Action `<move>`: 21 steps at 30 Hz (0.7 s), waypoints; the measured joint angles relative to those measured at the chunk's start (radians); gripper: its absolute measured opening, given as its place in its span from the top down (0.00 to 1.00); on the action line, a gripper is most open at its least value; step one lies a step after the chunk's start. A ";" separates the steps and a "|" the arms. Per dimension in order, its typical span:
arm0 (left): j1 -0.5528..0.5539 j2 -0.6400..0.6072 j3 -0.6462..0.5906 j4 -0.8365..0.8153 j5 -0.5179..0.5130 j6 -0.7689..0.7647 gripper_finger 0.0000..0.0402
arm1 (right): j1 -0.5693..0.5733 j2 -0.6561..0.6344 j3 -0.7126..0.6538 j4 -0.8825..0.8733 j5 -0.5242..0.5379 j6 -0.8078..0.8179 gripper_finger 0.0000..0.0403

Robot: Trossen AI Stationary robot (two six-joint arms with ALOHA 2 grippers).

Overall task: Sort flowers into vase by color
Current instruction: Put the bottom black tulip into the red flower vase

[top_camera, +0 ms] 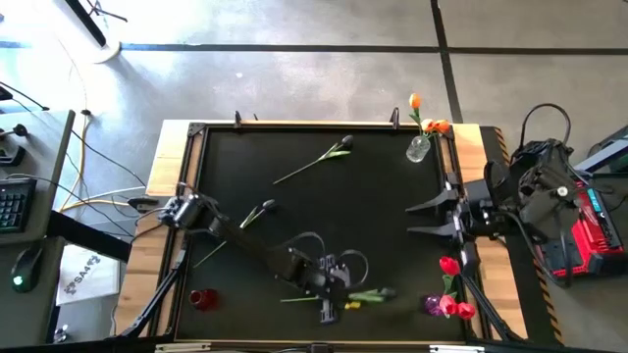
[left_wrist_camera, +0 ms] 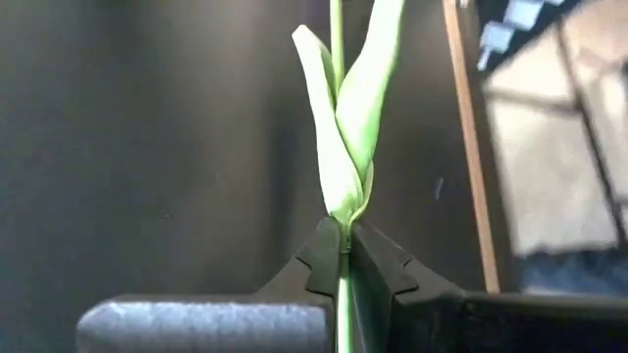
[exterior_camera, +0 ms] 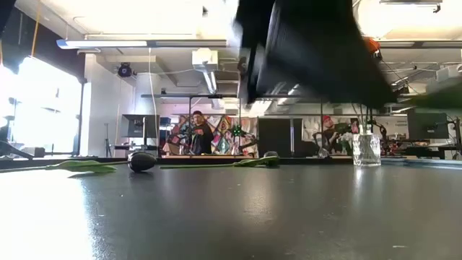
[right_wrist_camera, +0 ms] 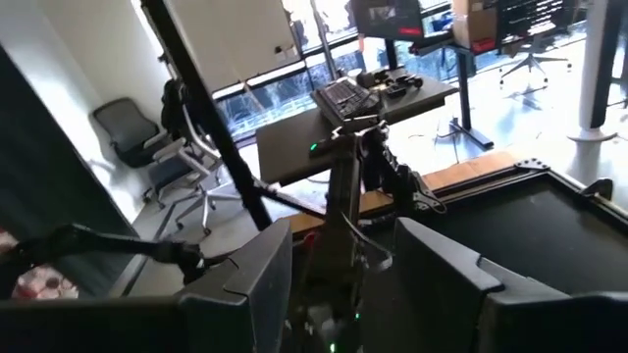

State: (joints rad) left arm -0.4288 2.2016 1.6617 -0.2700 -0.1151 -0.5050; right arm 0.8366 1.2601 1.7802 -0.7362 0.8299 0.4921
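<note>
My left gripper (top_camera: 332, 294) is near the table's near edge, shut on a green-stemmed flower (top_camera: 368, 294); its head does not show clearly. Two dark-headed tulips lie flat on the mat: one (top_camera: 339, 147) toward the far side, one (top_camera: 263, 208) left of centre, whose head (exterior_camera: 142, 162) shows in the low view. A clear glass vase (top_camera: 419, 148) at the far right holds orange tulips (top_camera: 415, 101). A purple vase (top_camera: 433, 304) at the near right holds red tulips (top_camera: 449, 266). A red vase (top_camera: 203, 299) stands near left. My right gripper (top_camera: 420, 218) waits open at the right edge. My left gripper pinches the flower's thin stem (left_wrist_camera: 343, 257) between its two fingers (left_wrist_camera: 319, 260), just below where two green leaves (left_wrist_camera: 348, 127) wrap around it. The fingers lie across the stem. Whether the flower is clear of the table I cannot tell.
A wooden frame (top_camera: 294, 126) borders the black mat. The glass vase (exterior_camera: 366, 149) also shows in the low view at the far right. Cables loop over the left wrist (top_camera: 324, 257). A desk with a keyboard (top_camera: 10, 201) stands beyond the left edge. People sit in the room behind (exterior_camera: 198, 133).
</note>
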 joint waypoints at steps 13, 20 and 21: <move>0.091 -0.306 0.002 -0.022 -0.239 0.090 1.00 | 0.010 -0.084 0.000 -0.190 0.149 0.294 0.58; 0.118 -0.454 0.001 -0.006 -0.268 0.152 1.00 | 0.012 -0.046 0.000 -0.269 0.149 0.315 0.58; 0.121 -0.470 0.001 -0.006 -0.267 0.162 1.00 | 0.012 -0.039 0.000 -0.268 0.142 0.301 0.58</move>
State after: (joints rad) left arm -0.3076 1.7320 1.6630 -0.2758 -0.3825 -0.3425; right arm 0.8486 1.2207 1.7798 -1.0045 0.9718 0.7931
